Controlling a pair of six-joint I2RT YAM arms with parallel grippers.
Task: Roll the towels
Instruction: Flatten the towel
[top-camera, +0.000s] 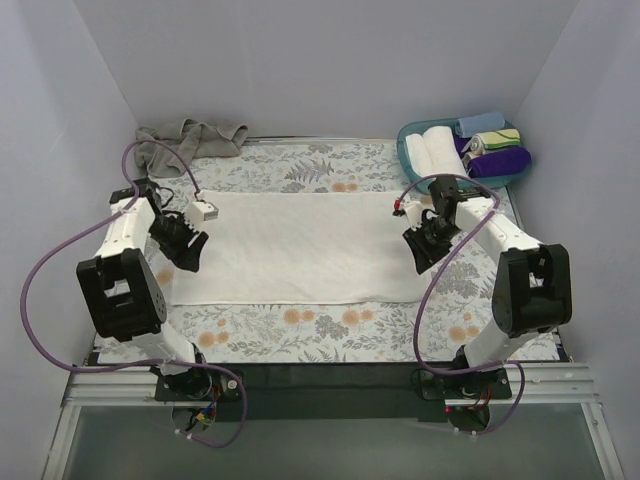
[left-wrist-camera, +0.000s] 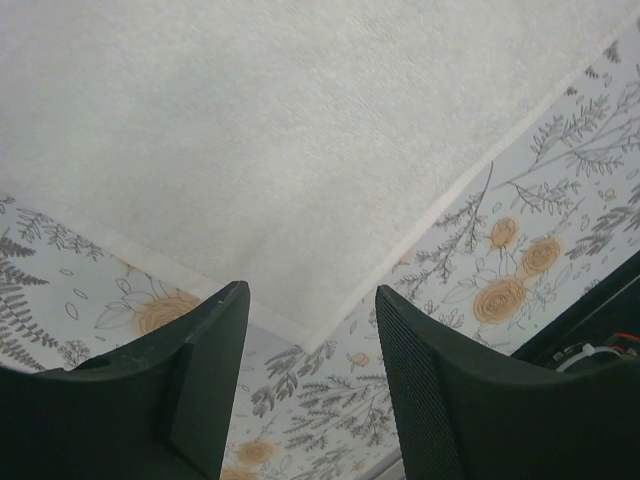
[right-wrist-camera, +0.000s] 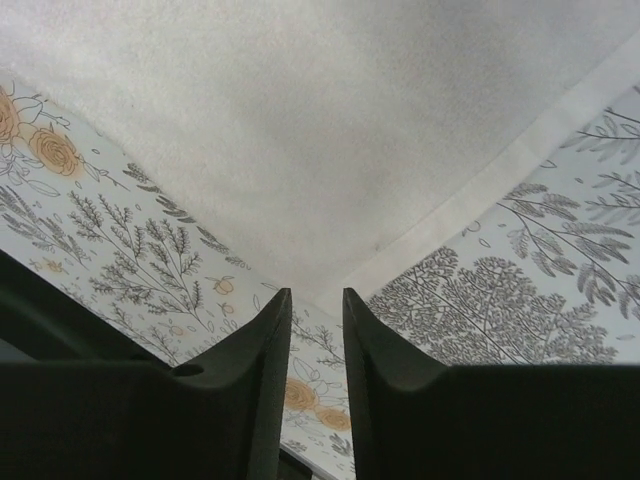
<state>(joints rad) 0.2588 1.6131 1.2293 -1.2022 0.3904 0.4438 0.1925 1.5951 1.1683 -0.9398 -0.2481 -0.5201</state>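
- Top external view takes in the whole table (top-camera: 300, 325) with its flowered cloth; each wrist view shows only a patch of that cloth (left-wrist-camera: 560, 200) (right-wrist-camera: 150, 240).
- Spread flat across the middle of the table lies the white towel (top-camera: 300, 245), long side running left to right, unrolled. From above all four edges show. The left wrist view (left-wrist-camera: 280, 130) shows just its hemmed near-left corner, and the right wrist view (right-wrist-camera: 330, 130) just its near-right corner.
- Only the overhead camera shows the teal basket (top-camera: 403, 150) at the far right corner. It holds rolled cloths: a white roll (top-camera: 435, 148), a blue one (top-camera: 480, 123), a striped one (top-camera: 490, 142) and a purple one (top-camera: 498, 163).
- Only that camera also shows the grey-beige towel (top-camera: 190, 138), crumpled in a heap at the far left corner, well apart from the white towel.
- From above, the left gripper (top-camera: 188, 255) hangs over the white towel's left end. Its own camera shows the left gripper (left-wrist-camera: 310, 300) with fingers (left-wrist-camera: 215, 340) about half open, holding nothing, and the towel corner lying between them.
- The right gripper (top-camera: 424, 252) hangs over the towel's right end. Its wrist view shows the right gripper (right-wrist-camera: 315, 297) with fingers (right-wrist-camera: 270, 340) drawn close, a narrow gap left, nothing pinched, and the towel corner just beyond the tips.
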